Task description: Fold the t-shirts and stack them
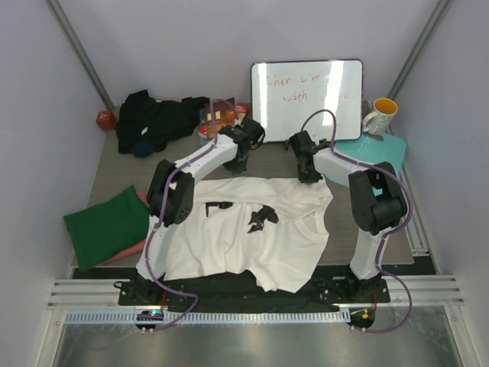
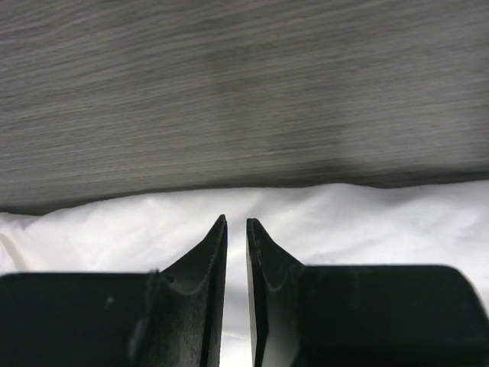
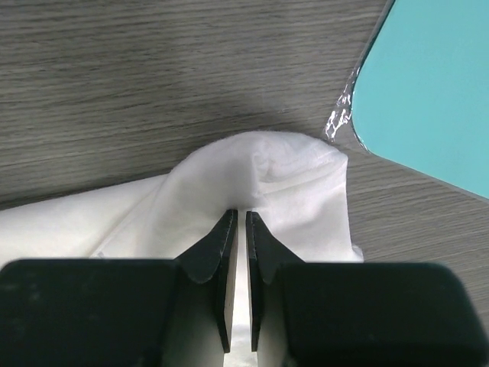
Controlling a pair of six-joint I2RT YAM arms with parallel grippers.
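Green t-shirt [image 1: 107,225]: folded flat at the left edge of the desk [image 1: 267,157], well apart from the arms.
Pink t-shirt [image 1: 136,249]: under the green one, only a thin salmon rim showing.
Black t-shirt [image 1: 157,118]: a loose heap at the far left corner.
White t-shirt [image 1: 244,237]: spread out and rumpled in the middle of the desk between the two arms. It carries small black printed marks [image 1: 262,217], and its near hem reaches the dark strip at the arm bases.
Left tool [image 1: 241,167] [image 2: 236,222]: above the desk just beyond the shirt's far edge, its jaws pressed nearly together with nothing in the narrow gap.
Right tool [image 1: 309,174] [image 3: 238,215]: on the far right corner of the shirt, pinching a bunched-up fold that bulges just past its tips.
Edges: the far edge of the white shirt runs between the two tools. Its right corner lies near the teal mat [image 3: 435,84] but apart from it.
Open room: bare desk lies beyond the far edge, up to the whiteboard [image 1: 307,99].
Right side: a mug [image 1: 380,116] stands at the back of the teal mat.
Surface: grey wood-grain desk with a metal rail [image 1: 252,294] along the near edge.
Room: plain pale walls [image 1: 38,115] on three sides.
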